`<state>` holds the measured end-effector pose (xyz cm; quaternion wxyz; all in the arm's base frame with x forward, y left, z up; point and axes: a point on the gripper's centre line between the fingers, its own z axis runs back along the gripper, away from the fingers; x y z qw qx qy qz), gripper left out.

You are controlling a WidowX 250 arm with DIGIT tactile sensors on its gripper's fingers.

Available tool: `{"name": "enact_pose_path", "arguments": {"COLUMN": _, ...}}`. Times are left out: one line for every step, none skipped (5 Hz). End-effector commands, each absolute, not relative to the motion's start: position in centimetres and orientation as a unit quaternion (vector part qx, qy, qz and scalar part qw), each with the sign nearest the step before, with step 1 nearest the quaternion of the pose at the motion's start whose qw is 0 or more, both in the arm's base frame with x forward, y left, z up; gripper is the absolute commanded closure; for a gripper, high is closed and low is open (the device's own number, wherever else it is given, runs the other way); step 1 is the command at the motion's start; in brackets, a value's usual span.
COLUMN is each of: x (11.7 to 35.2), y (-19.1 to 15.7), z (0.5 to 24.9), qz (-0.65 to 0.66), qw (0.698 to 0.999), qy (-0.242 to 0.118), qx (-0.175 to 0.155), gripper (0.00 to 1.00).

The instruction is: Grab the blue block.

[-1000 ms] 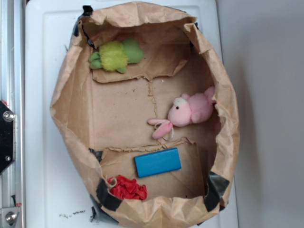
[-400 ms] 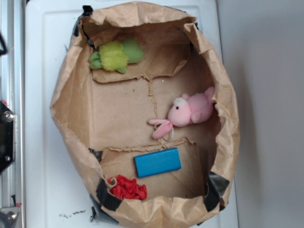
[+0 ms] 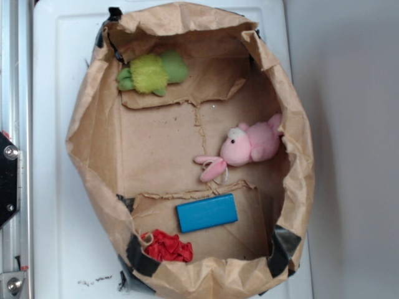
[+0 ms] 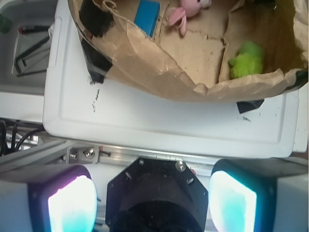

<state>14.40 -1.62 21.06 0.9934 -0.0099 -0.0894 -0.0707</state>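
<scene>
The blue block [image 3: 207, 212] lies flat on the floor of the brown paper bag [image 3: 93, 112], near its front wall. In the wrist view the blue block [image 4: 147, 17] shows at the top, just behind the bag's crumpled near wall. My gripper [image 4: 152, 203] is open, its two fingers [image 4: 72, 205] spread wide at the bottom of the wrist view with nothing between them. It hangs outside the bag, over the aluminium rail beside the white board, well away from the block. The exterior view does not show the gripper.
A pink plush toy [image 3: 246, 148] lies right of centre in the bag, a green plush toy [image 3: 153, 73] at the back, and a red ruffled cloth lump [image 3: 167, 246] left of the block. The bag stands on a white board [image 3: 53, 124]. A black mount [image 3: 6, 180] sits at the left.
A dark sliver seen at the left edge of the exterior view 0.4 s ago is gone. The block, toys and bag have not moved.
</scene>
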Motion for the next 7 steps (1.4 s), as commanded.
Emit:
{"name": "enact_pose_path", "arguments": {"x": 18.1, "y": -1.2, "z": 19.6, "qz": -0.056, "qw": 0.993, "qy": -0.102, "qx": -0.009, "gripper": 0.00}}
{"name": "enact_pose_path", "arguments": {"x": 20.5, "y": -0.9, "z": 18.0, "qz": -0.016, "qw": 0.993, "qy": -0.115, "qx": -0.016, "gripper": 0.00}}
{"name": "enact_pose_path", "arguments": {"x": 22.7, "y": -1.1, "z": 17.2, "qz": 0.051, "qw": 0.991, "qy": -0.125, "qx": -0.009, "gripper": 0.00}}
{"name": "enact_pose_path", "arguments": {"x": 25.0, "y": -0.7, "z": 16.3, "qz": 0.112, "qw": 0.986, "qy": -0.123, "qx": 0.003, "gripper": 0.00}}
{"name": "enact_pose_path", "arguments": {"x": 25.7, "y": -0.5, "z": 15.7, "qz": 0.119, "qw": 0.986, "qy": -0.116, "qx": 0.003, "gripper": 0.00}}
{"name": "enact_pose_path", "arguments": {"x": 26.2, "y": -0.2, "z": 15.3, "qz": 0.106, "qw": 0.991, "qy": -0.086, "qx": 0.003, "gripper": 0.00}}
{"name": "enact_pose_path", "arguments": {"x": 26.2, "y": -0.2, "z": 15.3, "qz": 0.106, "qw": 0.991, "qy": -0.086, "qx": 0.003, "gripper": 0.00}}
